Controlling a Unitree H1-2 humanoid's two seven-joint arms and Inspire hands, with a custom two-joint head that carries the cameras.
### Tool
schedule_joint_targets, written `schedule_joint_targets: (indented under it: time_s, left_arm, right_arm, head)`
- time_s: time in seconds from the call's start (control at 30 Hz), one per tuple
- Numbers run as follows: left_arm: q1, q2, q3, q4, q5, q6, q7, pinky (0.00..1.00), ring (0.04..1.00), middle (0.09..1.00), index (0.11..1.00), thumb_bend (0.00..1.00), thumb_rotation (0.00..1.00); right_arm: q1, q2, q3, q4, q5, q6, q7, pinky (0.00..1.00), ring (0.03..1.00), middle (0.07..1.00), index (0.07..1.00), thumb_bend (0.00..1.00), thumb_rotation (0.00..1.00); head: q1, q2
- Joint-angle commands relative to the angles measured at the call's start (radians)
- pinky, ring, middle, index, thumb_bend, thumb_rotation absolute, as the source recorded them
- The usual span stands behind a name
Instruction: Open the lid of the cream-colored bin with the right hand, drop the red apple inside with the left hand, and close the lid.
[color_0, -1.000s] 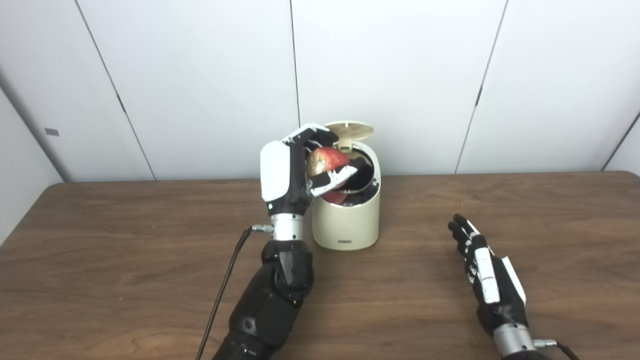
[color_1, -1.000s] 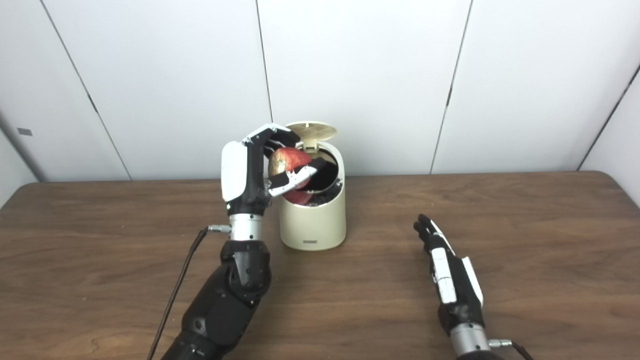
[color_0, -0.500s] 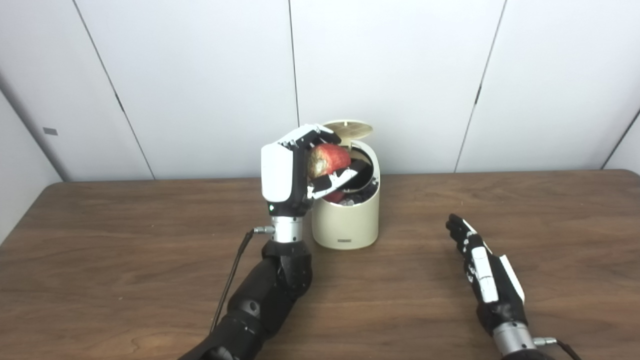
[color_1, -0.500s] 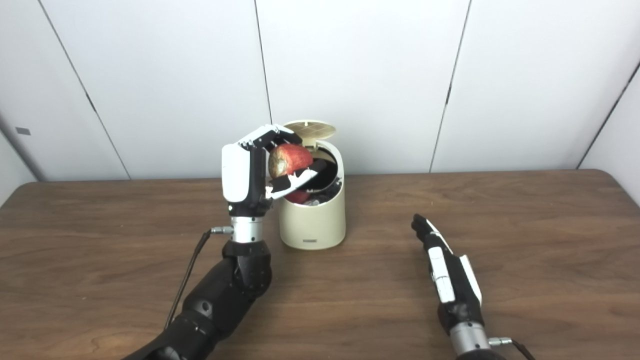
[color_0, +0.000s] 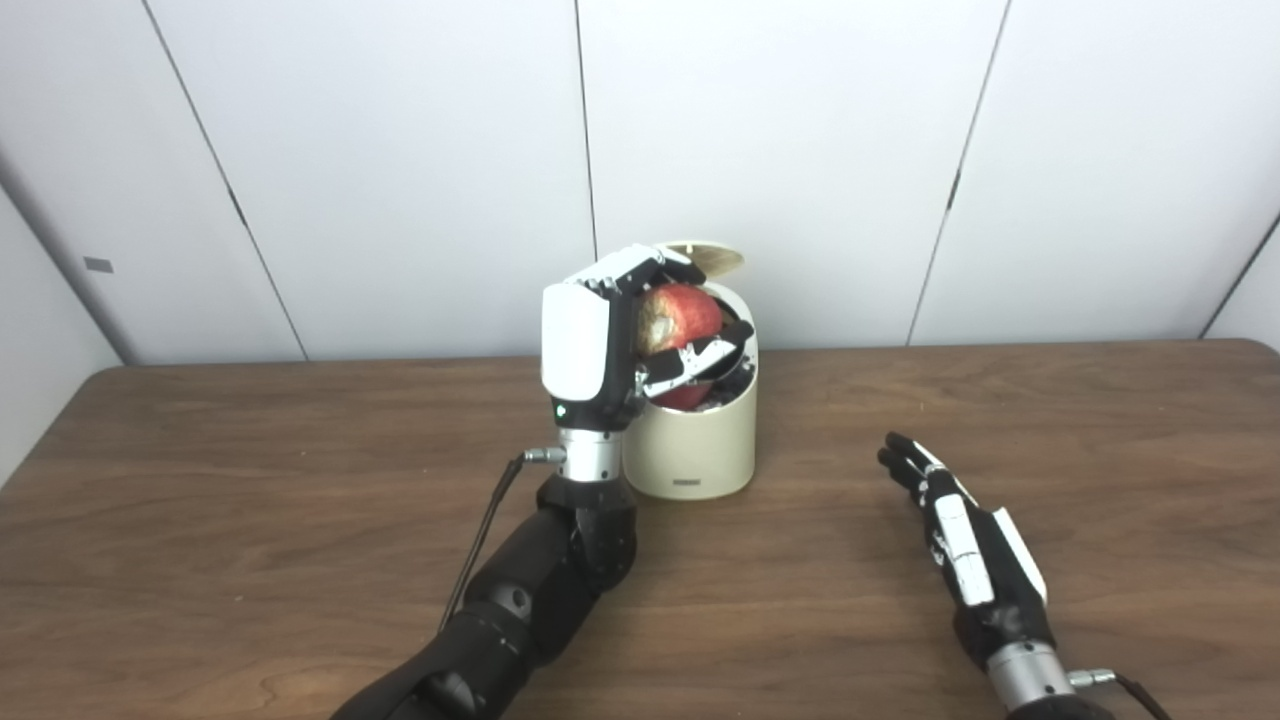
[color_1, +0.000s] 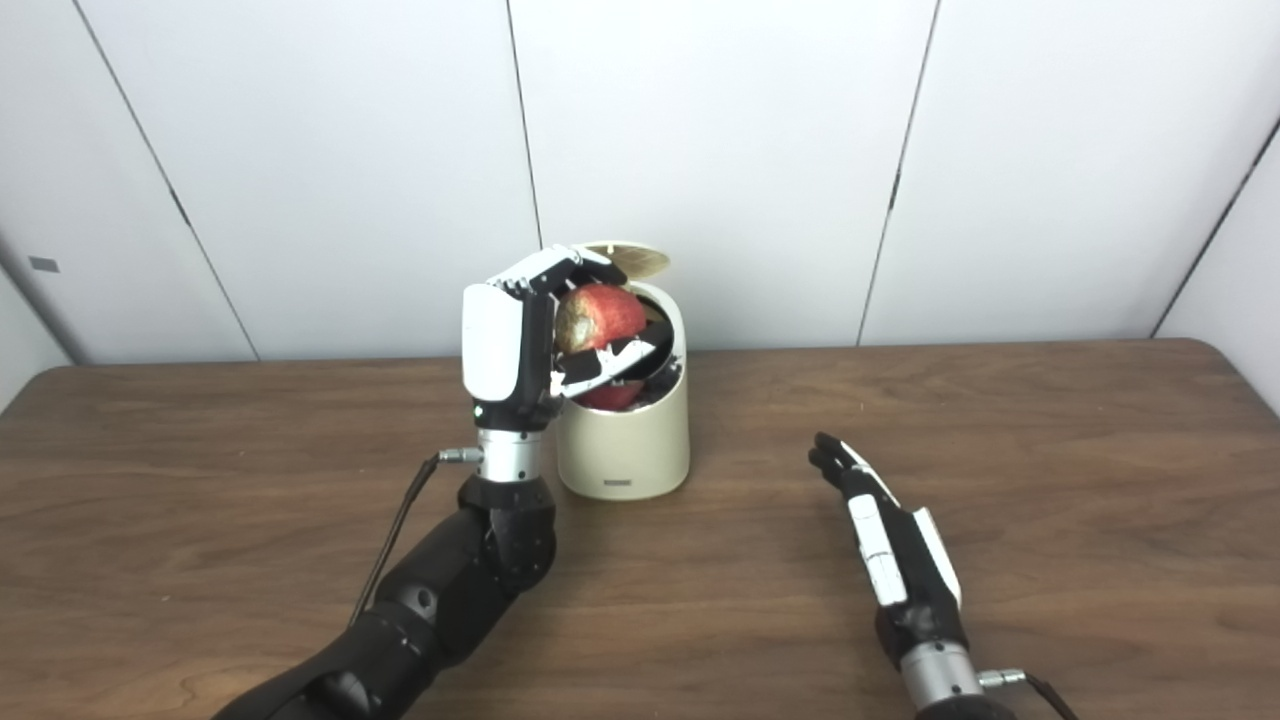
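Observation:
A cream-colored bin (color_0: 700, 445) stands at the middle back of the wooden table, its round lid (color_0: 712, 256) tipped up and open behind it. My left hand (color_0: 610, 340) is shut on a red apple (color_0: 680, 308) and holds it over the bin's open mouth, fingers above and thumb below. Something red shows inside the bin below the apple. My right hand (color_0: 965, 545) lies low over the table to the right of the bin, fingers straight and apart, empty. The same scene shows in the right eye view, with the apple (color_1: 600, 306) above the bin (color_1: 625, 450).
The brown table (color_0: 250, 520) runs across the whole view, with a white panelled wall behind it. A black cable (color_0: 480, 540) hangs from my left wrist down over the table.
My left hand has carried the apple a little to the right, further over the bin's mouth. My right hand has drifted slightly left over the table. The lid stays open.

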Motion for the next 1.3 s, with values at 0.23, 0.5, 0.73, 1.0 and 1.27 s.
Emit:
schedule_joint_targets:
  time_s: [0.23,0.5,0.73,1.0,1.27]
  left_arm:
    - [-0.052,-0.002,0.028,-0.042,0.026,0.011,-0.077,0.36,0.457,0.477,0.485,0.48,0.00]
    - [-0.070,0.013,0.029,0.010,0.052,0.037,-0.079,0.40,0.484,0.494,0.472,0.48,0.00]
    - [-0.068,0.018,0.022,0.014,0.112,0.173,-0.070,0.38,0.510,0.573,0.483,0.47,0.00]
    - [-0.042,0.014,0.035,-0.046,0.115,0.281,-0.152,0.65,0.738,0.733,0.595,0.84,0.10]
    - [-0.023,0.015,0.037,-0.093,0.115,0.300,-0.202,0.68,0.763,0.780,0.723,0.97,0.20]
  right_arm:
    - [0.000,-0.001,0.014,-0.002,-0.004,0.016,0.017,1.00,0.922,0.866,0.879,0.60,1.00]
    - [-0.001,-0.017,0.021,0.000,-0.010,0.002,0.026,1.00,0.917,0.867,0.899,0.62,1.00]
    - [0.005,-0.019,0.008,-0.017,0.015,0.014,0.022,1.00,0.924,0.850,0.895,0.57,1.00]
    - [0.010,-0.024,0.009,-0.027,0.014,0.025,0.026,1.00,0.916,0.848,0.896,0.58,1.00]
    - [0.007,-0.022,0.007,-0.019,0.014,0.017,0.024,0.99,0.908,0.845,0.895,0.57,1.00]
  head:
    - [0.004,-0.002]
    - [0.012,-0.007]
    - [0.015,-0.008]
    - [0.015,-0.007]
    - [0.015,-0.007]
